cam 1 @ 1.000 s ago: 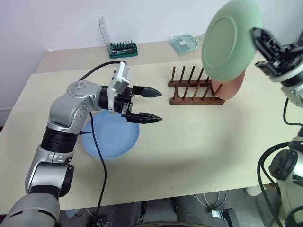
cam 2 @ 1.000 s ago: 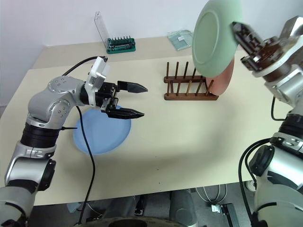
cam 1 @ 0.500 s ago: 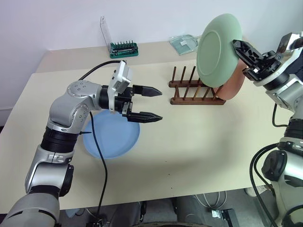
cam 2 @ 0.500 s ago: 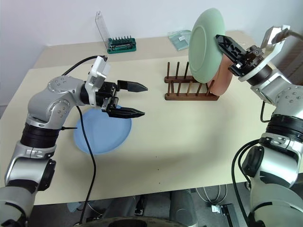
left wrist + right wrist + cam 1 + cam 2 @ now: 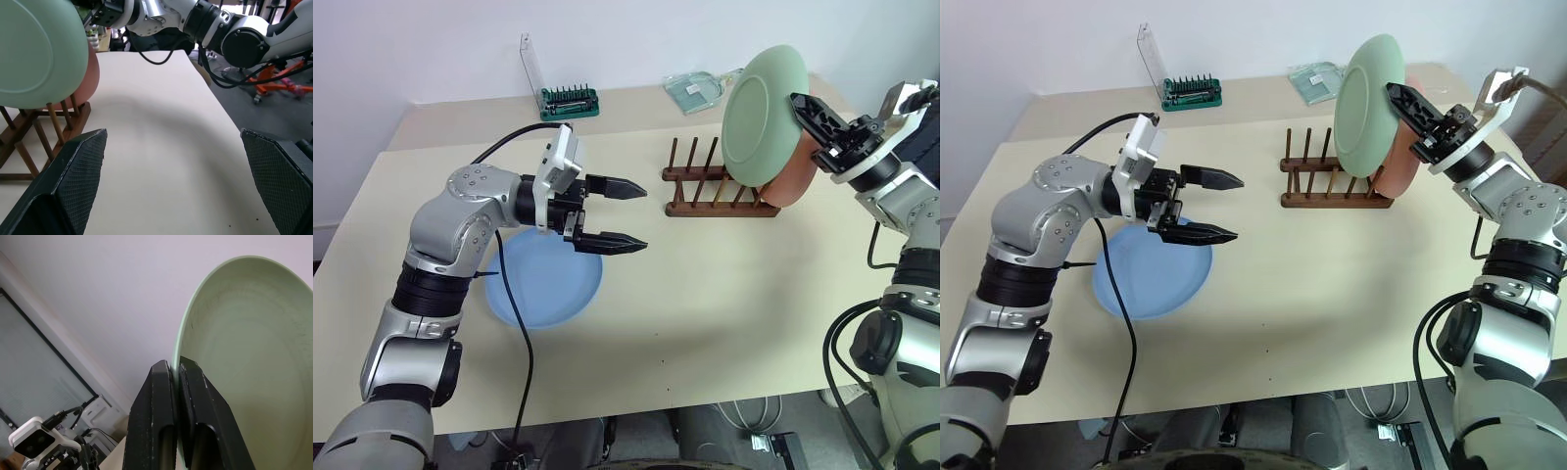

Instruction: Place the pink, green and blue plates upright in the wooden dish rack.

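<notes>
Right pincer (image 5: 1408, 106) clamps green plate (image 5: 759, 115) by its rim, held on edge to slot beside pink plate (image 5: 795, 181) in wooden dish rack (image 5: 705, 192); left pincer (image 5: 628, 214) spread wide, empty, above blue plate (image 5: 543, 282) on tabletop (image 5: 724, 294).

The green plate (image 5: 762, 116), pink plate (image 5: 795, 178) and blue plate (image 5: 544, 290) are looking matt and smooth; the dish rack (image 5: 718, 192) is showing dark wood (thin pegs); the counter (image 5: 724, 294) is looking smooth, matt beige.

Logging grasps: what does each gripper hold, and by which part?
Right gripper pinches the green plate by its rim. Left gripper is open, holding nothing.
</notes>
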Robot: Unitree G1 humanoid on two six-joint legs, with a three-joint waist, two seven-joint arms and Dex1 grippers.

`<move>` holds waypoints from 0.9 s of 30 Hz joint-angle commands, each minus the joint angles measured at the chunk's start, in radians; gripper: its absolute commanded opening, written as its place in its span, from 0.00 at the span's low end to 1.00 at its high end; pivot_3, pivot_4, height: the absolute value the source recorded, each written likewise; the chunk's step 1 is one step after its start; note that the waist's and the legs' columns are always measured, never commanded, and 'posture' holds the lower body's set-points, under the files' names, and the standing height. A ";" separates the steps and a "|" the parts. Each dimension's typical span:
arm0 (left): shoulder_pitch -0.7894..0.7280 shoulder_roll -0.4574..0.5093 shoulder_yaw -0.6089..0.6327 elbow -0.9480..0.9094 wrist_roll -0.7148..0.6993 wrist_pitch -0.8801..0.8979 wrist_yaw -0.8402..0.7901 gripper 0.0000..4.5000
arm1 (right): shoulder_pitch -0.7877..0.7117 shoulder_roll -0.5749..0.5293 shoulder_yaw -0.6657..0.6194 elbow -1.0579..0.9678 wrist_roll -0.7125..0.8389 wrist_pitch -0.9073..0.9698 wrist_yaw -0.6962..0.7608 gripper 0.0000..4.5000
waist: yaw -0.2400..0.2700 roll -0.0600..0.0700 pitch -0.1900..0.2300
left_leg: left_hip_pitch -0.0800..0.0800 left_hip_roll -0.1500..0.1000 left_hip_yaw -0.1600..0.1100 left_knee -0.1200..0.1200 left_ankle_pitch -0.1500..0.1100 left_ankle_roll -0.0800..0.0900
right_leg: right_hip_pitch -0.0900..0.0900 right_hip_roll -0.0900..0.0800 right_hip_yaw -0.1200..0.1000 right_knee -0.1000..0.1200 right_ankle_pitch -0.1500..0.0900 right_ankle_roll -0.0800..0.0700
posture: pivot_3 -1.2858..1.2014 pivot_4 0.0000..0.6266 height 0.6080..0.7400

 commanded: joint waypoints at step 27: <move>-0.008 0.002 0.031 -0.028 -0.027 0.007 0.005 1.00 | -0.115 -0.032 -0.063 -0.030 0.024 0.021 -0.008 0.02 | 0.000 0.000 0.000 | 0.000 0.000 0.000 0.000 0.000 0.000 | 0.000 0.000 0.000 0.000 0.000 0.000 | 0.52 0.24 1.00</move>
